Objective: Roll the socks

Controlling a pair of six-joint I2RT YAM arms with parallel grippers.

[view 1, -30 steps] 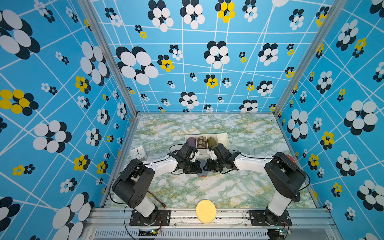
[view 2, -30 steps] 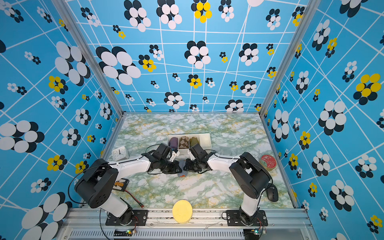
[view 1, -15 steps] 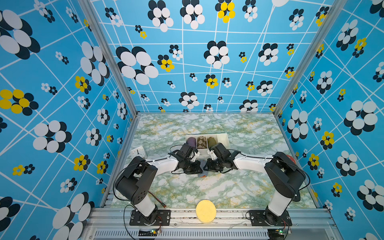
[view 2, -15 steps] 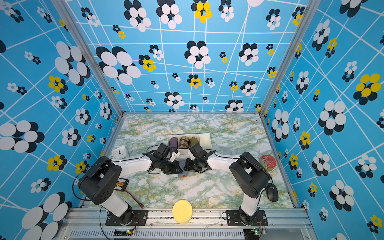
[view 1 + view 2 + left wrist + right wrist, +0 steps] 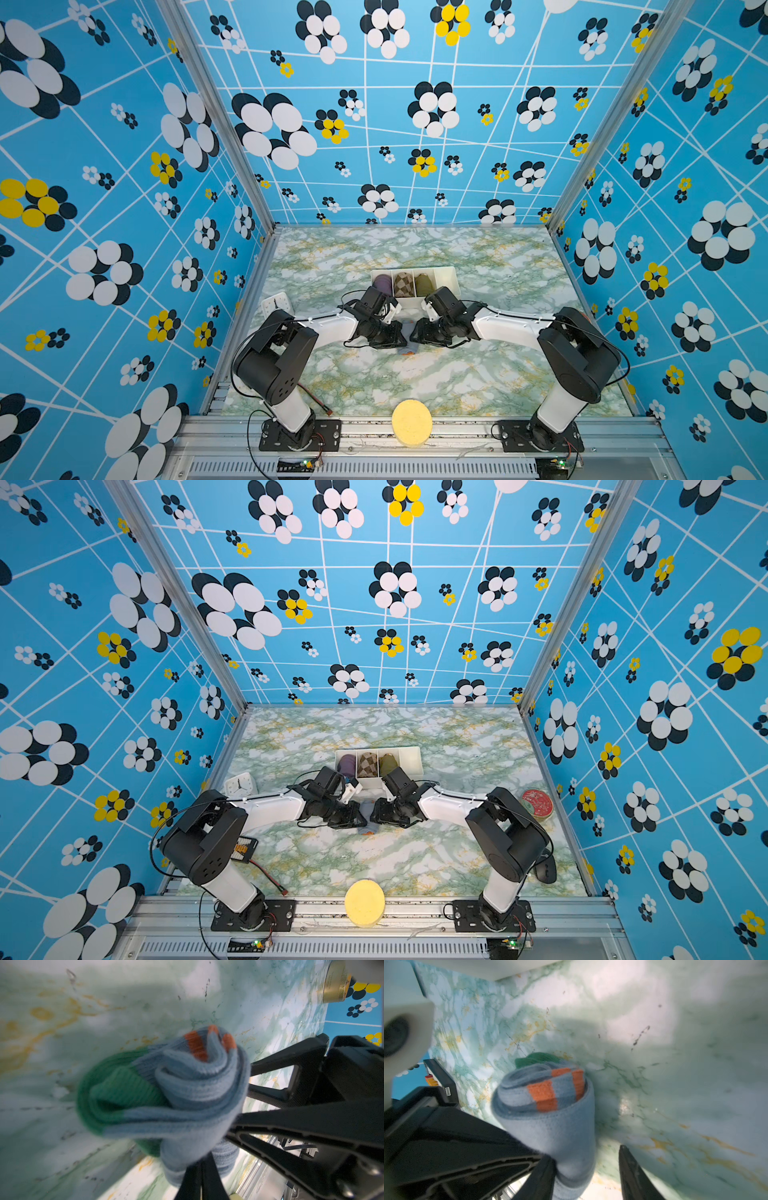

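The green-and-white marbled table (image 5: 419, 374) spreads beneath me. My white-and-black left arm (image 5: 328, 328) and right arm (image 5: 507, 328) lie low across its middle, wrists turned toward each other. Just behind the wrists stands the white plastic divided tray (image 5: 448, 275), with a purple roll, a brown-and-cream checkered roll and an olive roll side by side in three of its compartments. A round yellow sponge disc (image 5: 411, 422) sits at the front rail.

Between my wrists, just in front of the tray, are the socks (image 5: 187, 1093): grey-blue ribbed knit with green toes and orange stripes, wound together into one fat roll. In both top views only a small patch of the knit shows, and I cannot tell whether the roll touches the table.

My left gripper (image 5: 200, 1167) is clamped tight, pinching the outer blue layer at one end of the roll. My right gripper (image 5: 585, 1153) has its jaws parted. One finger (image 5: 544, 1169) lies against the roll's side. The other finger (image 5: 631, 1169) stands clear of it, with bare table showing between.
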